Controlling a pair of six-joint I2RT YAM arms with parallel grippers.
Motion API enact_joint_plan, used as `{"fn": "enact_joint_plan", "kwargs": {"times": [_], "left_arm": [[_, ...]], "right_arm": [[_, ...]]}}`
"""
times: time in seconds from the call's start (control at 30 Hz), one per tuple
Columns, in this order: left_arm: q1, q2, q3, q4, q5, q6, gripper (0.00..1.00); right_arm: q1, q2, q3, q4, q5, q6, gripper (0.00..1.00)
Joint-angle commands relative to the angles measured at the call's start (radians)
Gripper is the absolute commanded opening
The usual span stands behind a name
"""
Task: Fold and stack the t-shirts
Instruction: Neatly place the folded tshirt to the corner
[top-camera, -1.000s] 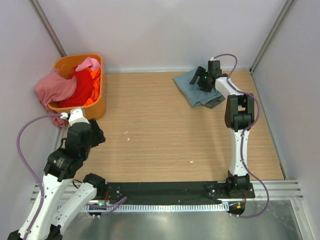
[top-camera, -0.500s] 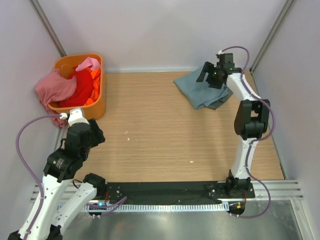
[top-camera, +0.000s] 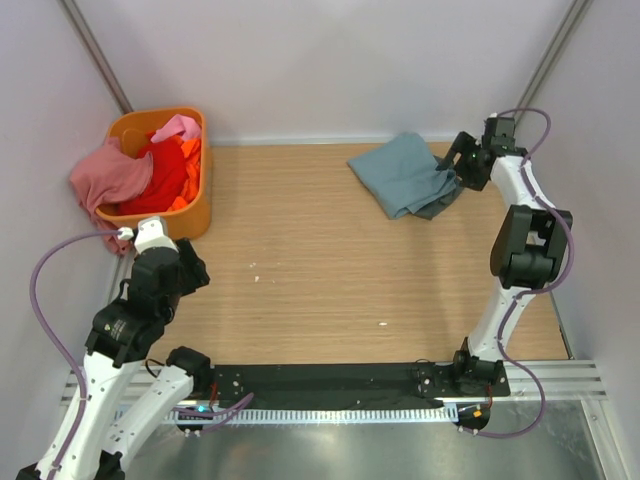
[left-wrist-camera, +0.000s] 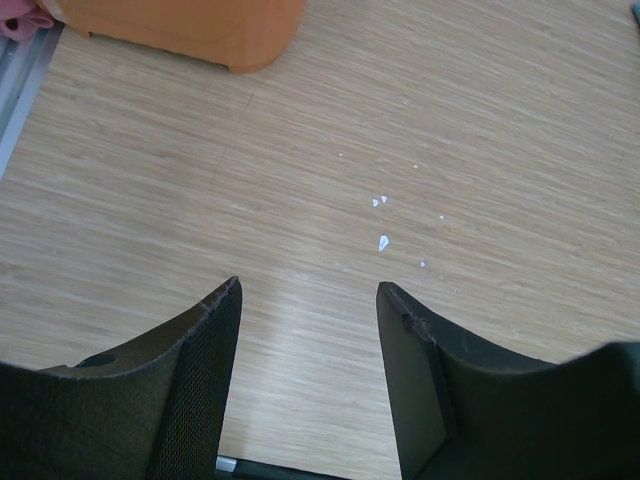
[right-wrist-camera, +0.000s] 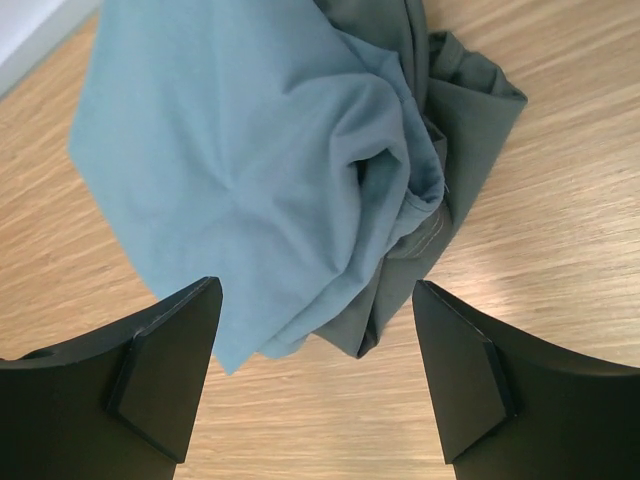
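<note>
One orange plastic basket (top-camera: 192, 216) stands on the wooden bench (top-camera: 320, 270), and cloth is heaped in it: a pink t-shirt (top-camera: 108, 176) spilling over its left rim, a red t-shirt (top-camera: 160, 176) in the middle and an orange t-shirt (top-camera: 191, 160) against its right wall. A smaller pink fold (top-camera: 178, 127) pokes up at the back; whether it belongs to the same pink shirt cannot be told. Well to the right of the basket, level with it, two more shirts lie in a loose pile on the bench: a dusty blue-teal t-shirt (right-wrist-camera: 230, 170) on top and a dark grey-green t-shirt (right-wrist-camera: 470, 110) under it, showing along the side farthest from the basket. That makes five shirts counted, three in the basket and two out. The right arm (top-camera: 525, 240) reaches to the pile's side away from the basket, its jaws spread wide and empty over the pile's edge. The left arm (top-camera: 130, 320) sits just on the near side of the basket, jaws partly apart with nothing between them, over bare bench with a few white specks (left-wrist-camera: 383, 240).
</note>
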Motion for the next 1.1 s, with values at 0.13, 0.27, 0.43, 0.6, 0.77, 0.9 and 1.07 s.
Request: {"fn": "enact_joint_plan", "kwargs": {"times": [0.13, 0.27, 0.43, 0.6, 0.77, 0.9, 1.07], "left_arm": [[0.007, -0.008, -0.005, 0.039, -0.014, -0.004, 0.58], [0.007, -0.002, -0.006, 0.039, -0.014, -0.004, 0.58], [0.007, 0.001, -0.005, 0.038, -0.014, -0.004, 0.58], [0.007, 0.006, -0.003, 0.038, -0.014, -0.004, 0.58], [0.007, 0.007, -0.003, 0.038, -0.016, -0.004, 0.58], [0.007, 0.009, -0.003, 0.038, -0.016, -0.005, 0.58], [0.007, 0.016, -0.002, 0.036, -0.013, -0.004, 0.58]], "right_arm": [[-0.001, 0.086, 0.059, 0.016, -0.006, 0.015, 0.83], [-0.002, 0.114, 0.073, 0.018, 0.025, 0.008, 0.83], [-0.008, 0.143, 0.094, 0.025, 0.037, 0.007, 0.82], [-0.011, 0.193, 0.139, 0.013, 0.042, 0.005, 0.76], [-0.014, 0.223, 0.177, -0.025, 0.051, 0.001, 0.73], [-0.013, 0.198, 0.125, 0.007, 0.043, 0.002, 0.74], [-0.014, 0.218, 0.126, 0.007, 0.020, 0.004, 0.62]]}}
